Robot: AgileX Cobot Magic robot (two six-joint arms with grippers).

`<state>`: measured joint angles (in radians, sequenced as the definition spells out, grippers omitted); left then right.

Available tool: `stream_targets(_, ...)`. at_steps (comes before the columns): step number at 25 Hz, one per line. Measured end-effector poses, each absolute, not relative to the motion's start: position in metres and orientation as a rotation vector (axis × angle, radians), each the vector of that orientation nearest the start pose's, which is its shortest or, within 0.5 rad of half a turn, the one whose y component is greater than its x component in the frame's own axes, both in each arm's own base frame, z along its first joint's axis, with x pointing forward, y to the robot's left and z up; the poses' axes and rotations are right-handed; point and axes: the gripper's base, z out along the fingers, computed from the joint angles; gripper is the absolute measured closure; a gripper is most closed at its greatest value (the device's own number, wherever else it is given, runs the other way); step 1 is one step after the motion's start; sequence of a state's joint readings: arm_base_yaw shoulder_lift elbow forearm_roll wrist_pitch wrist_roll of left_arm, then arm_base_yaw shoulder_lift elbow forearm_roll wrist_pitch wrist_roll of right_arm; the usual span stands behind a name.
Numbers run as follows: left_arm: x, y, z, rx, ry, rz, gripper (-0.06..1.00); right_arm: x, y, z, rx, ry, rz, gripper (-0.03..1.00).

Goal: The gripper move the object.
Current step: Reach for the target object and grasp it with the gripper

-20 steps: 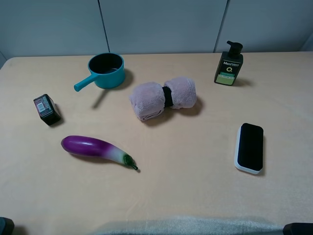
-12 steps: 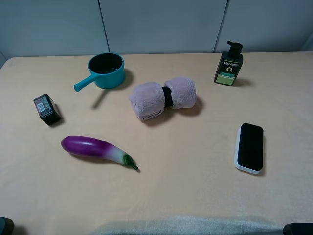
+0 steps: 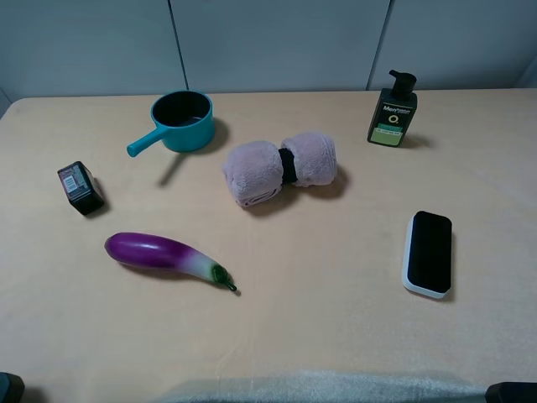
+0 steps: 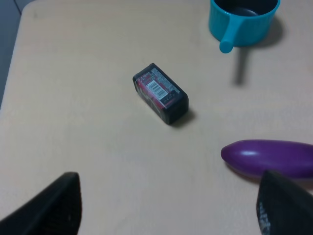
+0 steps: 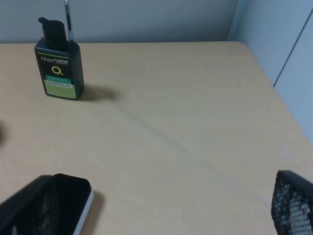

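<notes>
The object [image 3: 428, 253], a flat block with a black top and a white base, lies on the tan table at the right of the exterior view. One corner of it shows in the right wrist view [image 5: 74, 195], beside one finger. My right gripper [image 5: 161, 213] is open and empty, with the block well below and ahead of its fingers. In the exterior view only a dark bit of the right arm [image 3: 512, 393] shows at the bottom right corner. My left gripper [image 4: 166, 215] is open and empty, high over the table near the front left, far from the object.
A small black labelled box [image 3: 80, 187] and a purple eggplant [image 3: 164, 254] lie at the left. A teal pot [image 3: 182, 120] stands at the back left, a rolled pink towel [image 3: 281, 168] in the middle, a dark pump bottle [image 3: 393, 111] at the back right.
</notes>
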<state>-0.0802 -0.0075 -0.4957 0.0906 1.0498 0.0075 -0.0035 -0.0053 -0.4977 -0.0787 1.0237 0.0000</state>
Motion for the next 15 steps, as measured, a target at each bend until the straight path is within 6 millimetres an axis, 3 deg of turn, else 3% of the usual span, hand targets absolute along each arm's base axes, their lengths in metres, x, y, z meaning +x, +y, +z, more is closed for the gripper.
stream_targets(15,-0.0047,0.0075,0.2772,0.085,2.026,0.062,0.15,0.0013,-0.0047,0.2854,0.052,2.025,-0.044,0.31)
